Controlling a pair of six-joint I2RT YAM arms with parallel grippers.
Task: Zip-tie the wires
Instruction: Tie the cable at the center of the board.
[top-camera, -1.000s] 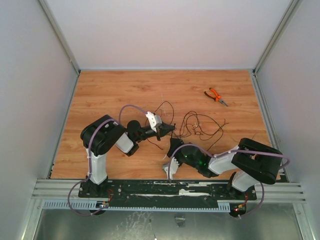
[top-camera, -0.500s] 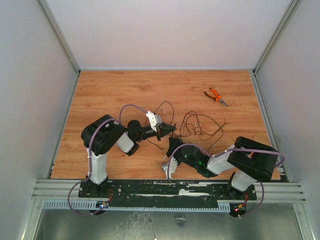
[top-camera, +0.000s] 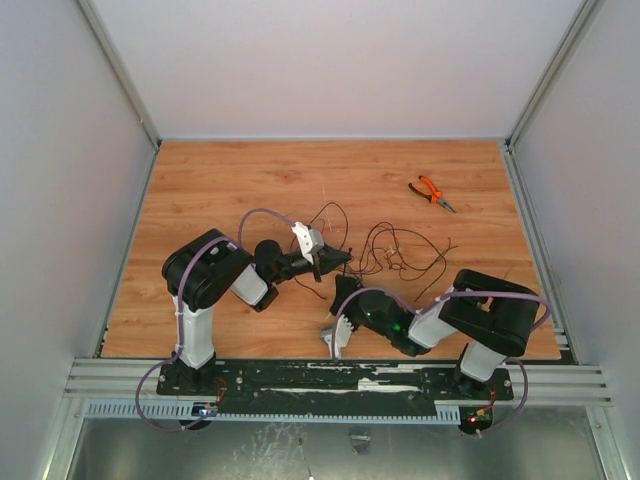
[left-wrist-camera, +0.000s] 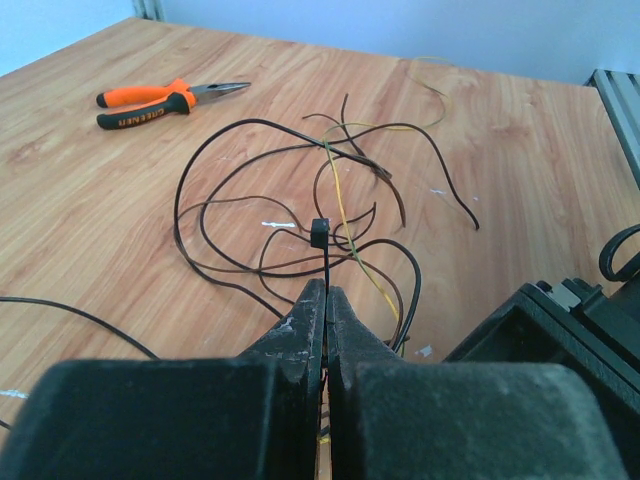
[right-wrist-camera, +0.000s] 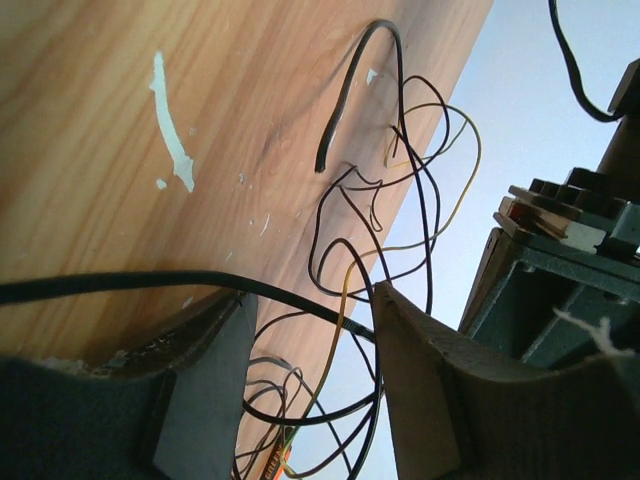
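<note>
Left wrist view: left claw (left-wrist-camera: 325, 300) clamped on a thin black zip tie (left-wrist-camera: 320, 233); tangled thin dark wires (left-wrist-camera: 330, 148) lie between it and the orange-handled pliers (left-wrist-camera: 165, 98). Right claw (right-wrist-camera: 305, 340), apart around a black strand (right-wrist-camera: 120, 282), has edged left; bundling nears.

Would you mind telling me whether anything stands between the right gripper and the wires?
Nothing visible does. The right gripper is open right beside the wires, and a black strand crosses the gap between its fingers without being clamped.
</note>
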